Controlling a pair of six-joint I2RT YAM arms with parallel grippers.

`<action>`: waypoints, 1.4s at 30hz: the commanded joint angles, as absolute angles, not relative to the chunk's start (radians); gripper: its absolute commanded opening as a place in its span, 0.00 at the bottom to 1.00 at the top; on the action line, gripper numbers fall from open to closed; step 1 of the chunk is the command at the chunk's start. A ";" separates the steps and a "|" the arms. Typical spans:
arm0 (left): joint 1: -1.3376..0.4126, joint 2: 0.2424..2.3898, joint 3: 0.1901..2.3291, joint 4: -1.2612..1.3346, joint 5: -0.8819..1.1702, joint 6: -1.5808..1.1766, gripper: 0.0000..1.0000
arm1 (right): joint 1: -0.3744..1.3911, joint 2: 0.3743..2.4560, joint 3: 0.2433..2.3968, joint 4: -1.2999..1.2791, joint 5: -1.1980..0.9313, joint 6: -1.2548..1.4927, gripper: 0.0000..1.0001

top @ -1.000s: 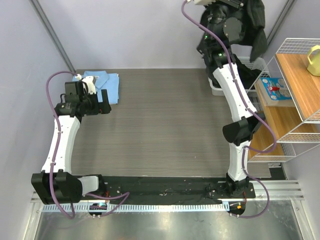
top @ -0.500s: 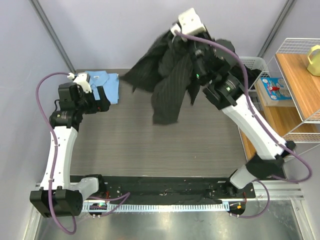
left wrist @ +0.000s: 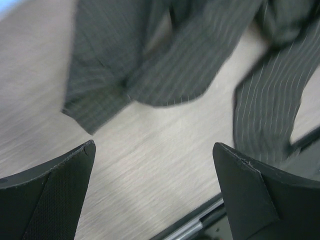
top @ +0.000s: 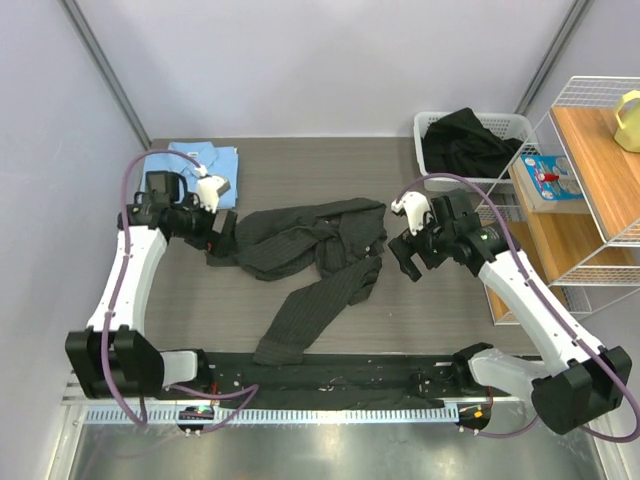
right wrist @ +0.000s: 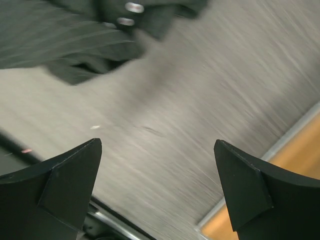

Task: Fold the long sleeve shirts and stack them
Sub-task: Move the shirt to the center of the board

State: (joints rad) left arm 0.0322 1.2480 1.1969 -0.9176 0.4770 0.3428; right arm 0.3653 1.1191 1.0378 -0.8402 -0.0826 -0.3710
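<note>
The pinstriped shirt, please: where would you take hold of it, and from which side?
Probably the corner at the left end of the pinstriped shirt, approached low from the left by the open left gripper. It lies flat with free edges on the table, while the middle is bunched in folds.

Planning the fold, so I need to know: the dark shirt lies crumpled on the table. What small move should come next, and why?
Probably lower the left gripper onto the shirt at its left edge and pinch it, to start spreading it flat. The shirt lies bunched, one sleeve trailing toward the arms' bases. The left gripper and the right gripper both stand open and empty.
</note>
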 commanded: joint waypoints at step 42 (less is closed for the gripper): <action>0.178 1.459 1.167 -0.988 0.620 0.403 1.00 | 1.080 1.761 1.158 -0.521 -0.115 -0.537 0.01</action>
State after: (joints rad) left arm 0.1619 1.5059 1.1332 -1.0031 0.5926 0.4038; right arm 1.1515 1.8019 1.1034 -0.3916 -0.0200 -0.6025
